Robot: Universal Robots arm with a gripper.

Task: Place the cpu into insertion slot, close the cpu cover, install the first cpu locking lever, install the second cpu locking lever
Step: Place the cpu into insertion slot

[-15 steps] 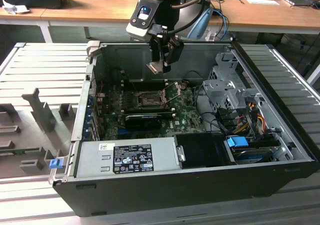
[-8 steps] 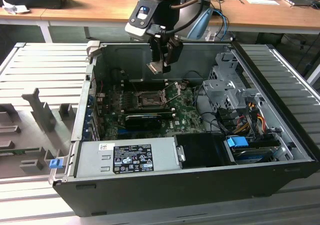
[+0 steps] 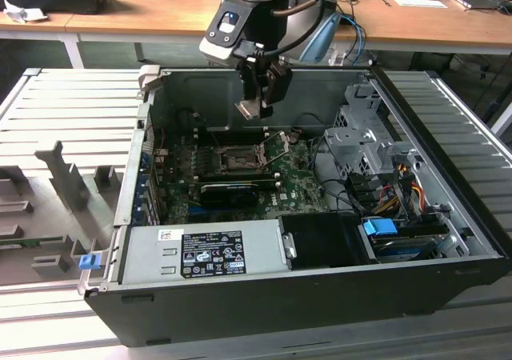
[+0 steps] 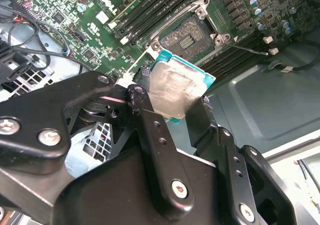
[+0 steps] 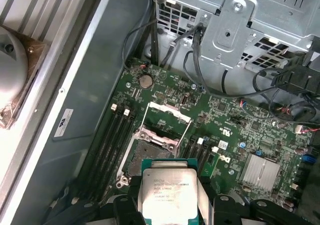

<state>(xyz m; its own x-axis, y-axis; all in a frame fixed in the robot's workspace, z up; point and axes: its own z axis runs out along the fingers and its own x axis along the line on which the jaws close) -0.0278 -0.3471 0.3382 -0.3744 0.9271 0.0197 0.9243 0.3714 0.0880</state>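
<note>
My gripper (image 3: 258, 102) hangs inside the open computer case, above the green board, shut on the cpu (image 4: 176, 89). The cpu is a small square chip with a pale grey metal face and a teal rim. It sits between the black fingers (image 4: 150, 130) in both wrist views (image 5: 169, 195). Below it lies the insertion slot (image 5: 150, 152), a dark square socket with a metal rim, uncovered (image 4: 192, 35) (image 3: 238, 160). The cpu cover (image 5: 167, 116), a thin silver frame, stands flipped open at the slot's right side. The chip is in the air, apart from the slot.
Long black memory slots (image 5: 112, 140) flank the socket. A black card (image 3: 228, 190) lies on the board's near side. A grey power supply (image 3: 200, 252) fills the case front. The metal drive cage (image 3: 360, 136) with loose cables stands at the exterior view's right.
</note>
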